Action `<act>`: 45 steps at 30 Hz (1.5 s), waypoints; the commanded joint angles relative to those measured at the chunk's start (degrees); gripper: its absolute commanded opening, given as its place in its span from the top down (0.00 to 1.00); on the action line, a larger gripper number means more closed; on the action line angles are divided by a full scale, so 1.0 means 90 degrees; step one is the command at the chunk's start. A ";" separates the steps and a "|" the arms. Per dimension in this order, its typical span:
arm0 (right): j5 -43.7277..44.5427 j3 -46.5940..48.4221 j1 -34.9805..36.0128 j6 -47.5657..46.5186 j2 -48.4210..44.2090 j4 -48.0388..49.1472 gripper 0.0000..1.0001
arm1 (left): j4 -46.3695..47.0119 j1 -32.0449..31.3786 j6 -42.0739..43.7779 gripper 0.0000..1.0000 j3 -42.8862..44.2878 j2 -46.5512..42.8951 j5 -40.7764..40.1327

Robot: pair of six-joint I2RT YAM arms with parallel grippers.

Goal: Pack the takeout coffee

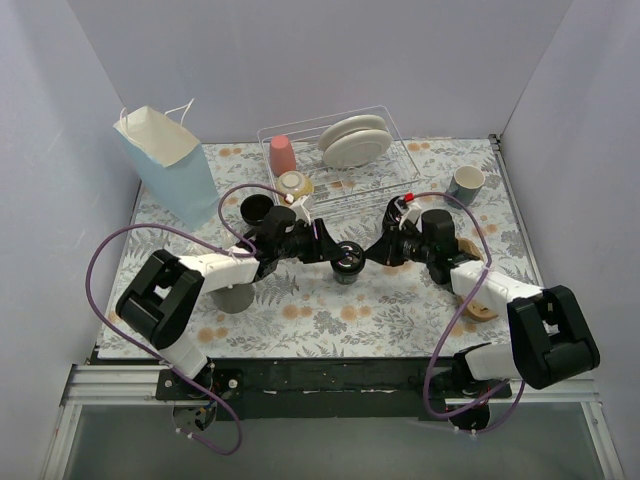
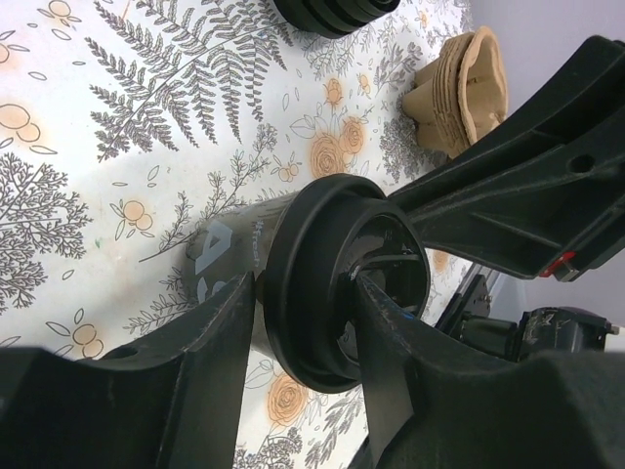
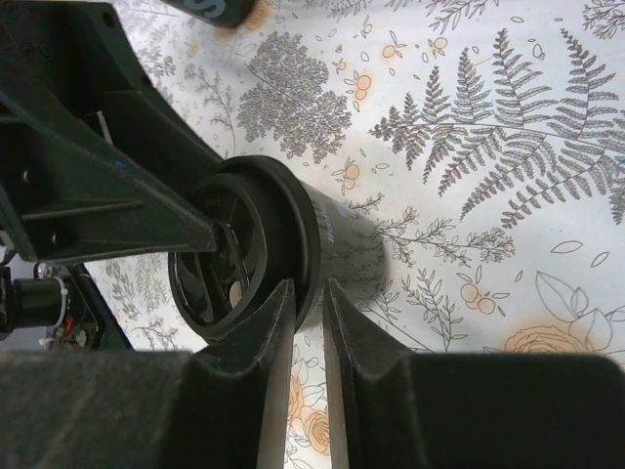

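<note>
One takeout coffee [image 1: 347, 262], a black cup with a black lid, stands on the floral mat between both arms. My left gripper [image 1: 334, 250] comes from the left and is shut on its lid [image 2: 312, 283]: one finger sits under the rim and the other presses on the lid's top. My right gripper [image 1: 363, 254] comes from the right. Its jaws are nearly together and just opening, with their tips beside the lid rim [image 3: 293, 234]. A second black cup [image 1: 255, 208] stands behind the left arm.
A light blue paper bag [image 1: 165, 165] stands at the back left. A wire dish rack [image 1: 400, 175] holds plates, a pink cup and a bowl. A ceramic mug [image 1: 466, 183] is at back right, a grey metal cup [image 1: 234, 296] under the left arm, and a tan pulp carrier [image 2: 459, 88] near the right arm.
</note>
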 commanded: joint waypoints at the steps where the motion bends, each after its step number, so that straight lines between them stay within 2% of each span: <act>1: 0.0640 0.0735 0.0087 -0.0668 0.0384 -0.2064 0.75 | -0.2114 -0.0032 0.0102 0.59 -0.0660 0.0608 -0.0831; 4: 0.0376 0.1603 0.0067 -0.0492 0.0227 -0.2483 0.66 | -0.2143 -0.0032 -0.0093 0.59 -0.0602 0.0637 -0.0821; 6: 0.0278 0.1772 0.0058 -0.0298 0.0081 -0.2495 0.59 | -0.2162 -0.0032 -0.0181 0.59 -0.0573 0.0686 -0.0850; 12: 0.0121 0.1471 0.0058 0.0338 -0.0378 -0.1999 0.34 | -0.2172 -0.0032 -0.0396 0.59 -0.0543 0.0618 -0.0801; 21: 0.0199 0.0894 0.0077 0.0895 -0.0349 -0.1382 0.24 | -0.2172 -0.0042 -0.0670 0.59 -0.0553 0.0482 -0.0752; 29: 0.0160 0.0426 0.0272 0.1548 -0.0183 -0.0542 0.25 | -0.1997 -0.0081 -0.1021 0.59 -0.0641 0.0286 -0.0791; 32: 0.0452 0.0269 0.0360 0.1686 -0.0163 -0.0474 0.27 | -0.1919 -0.0149 -0.1128 0.60 -0.0670 0.0257 -0.0811; 38: 0.0434 0.0259 0.0399 0.1686 0.0089 -0.0298 0.33 | -0.1879 -0.0266 -0.1226 0.59 -0.0592 0.0198 -0.0840; 45: 0.0375 0.0356 0.0409 0.1637 0.0373 -0.0141 0.34 | -0.1889 -0.0364 -0.1324 0.60 -0.0524 0.0208 -0.0860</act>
